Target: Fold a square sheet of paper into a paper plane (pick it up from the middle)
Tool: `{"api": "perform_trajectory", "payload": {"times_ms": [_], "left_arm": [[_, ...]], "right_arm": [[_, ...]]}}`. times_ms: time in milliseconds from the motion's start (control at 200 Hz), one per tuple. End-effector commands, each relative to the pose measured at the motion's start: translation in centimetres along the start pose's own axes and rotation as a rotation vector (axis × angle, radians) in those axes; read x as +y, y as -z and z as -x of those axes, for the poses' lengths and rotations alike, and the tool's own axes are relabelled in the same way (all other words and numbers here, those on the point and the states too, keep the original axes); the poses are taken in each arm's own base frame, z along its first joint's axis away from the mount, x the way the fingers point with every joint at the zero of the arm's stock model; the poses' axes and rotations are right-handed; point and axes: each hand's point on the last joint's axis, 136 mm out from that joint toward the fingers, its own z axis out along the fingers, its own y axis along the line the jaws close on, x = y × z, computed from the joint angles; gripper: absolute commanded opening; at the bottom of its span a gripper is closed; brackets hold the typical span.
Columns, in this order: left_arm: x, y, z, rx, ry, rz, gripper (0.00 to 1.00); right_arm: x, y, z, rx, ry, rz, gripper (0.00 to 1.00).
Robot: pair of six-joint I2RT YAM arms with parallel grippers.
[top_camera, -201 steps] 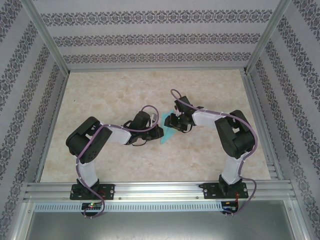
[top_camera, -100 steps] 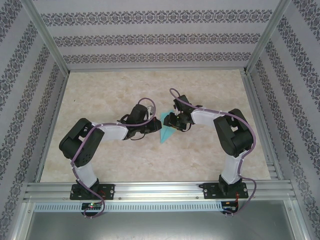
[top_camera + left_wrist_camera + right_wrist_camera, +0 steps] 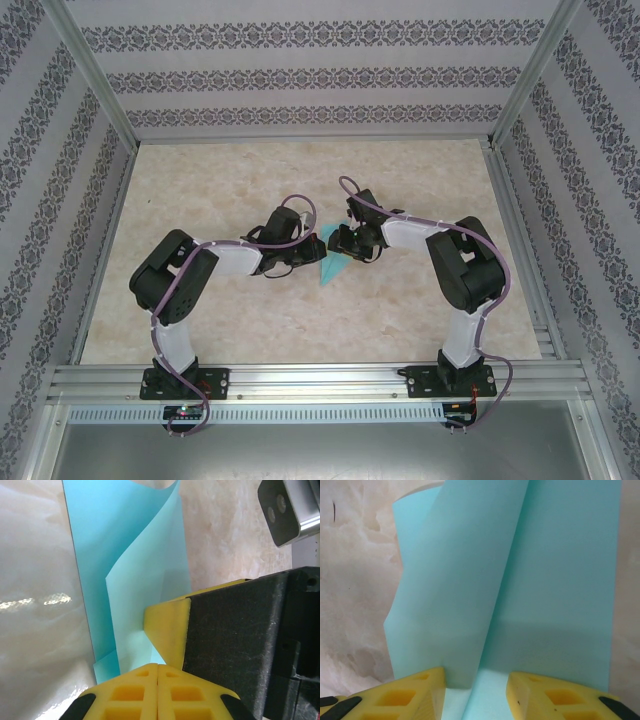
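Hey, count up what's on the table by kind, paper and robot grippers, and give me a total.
turquoise paper: 1
grippers: 2, the left gripper and the right gripper
total: 3

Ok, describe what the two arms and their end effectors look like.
The left arm and right arm: white links, chunky black joints, black bases, a purple cable looped along each. The left end effector and right end effector: yellow wedge-shaped fingers with square recesses and black patches at the outer corners.
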Motion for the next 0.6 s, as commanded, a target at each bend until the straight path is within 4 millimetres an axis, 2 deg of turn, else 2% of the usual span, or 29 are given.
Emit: {"api": "perform_trajectory", "payload": {"times_ms": [0,594], "left_arm": [[0.4,-0.9,0.5,0.004,-0.001,0.008,0.08],[2.9,-1.6,-0.2,0.027,0.012,0.111,0.04]], "right_arm": [[-8.2,-3.7,-5.9,0.180,-0.058,-0.271,0.43],[-8.1,-3.7,-5.9,0.179,-0.060,-0.271,0.42]]}}
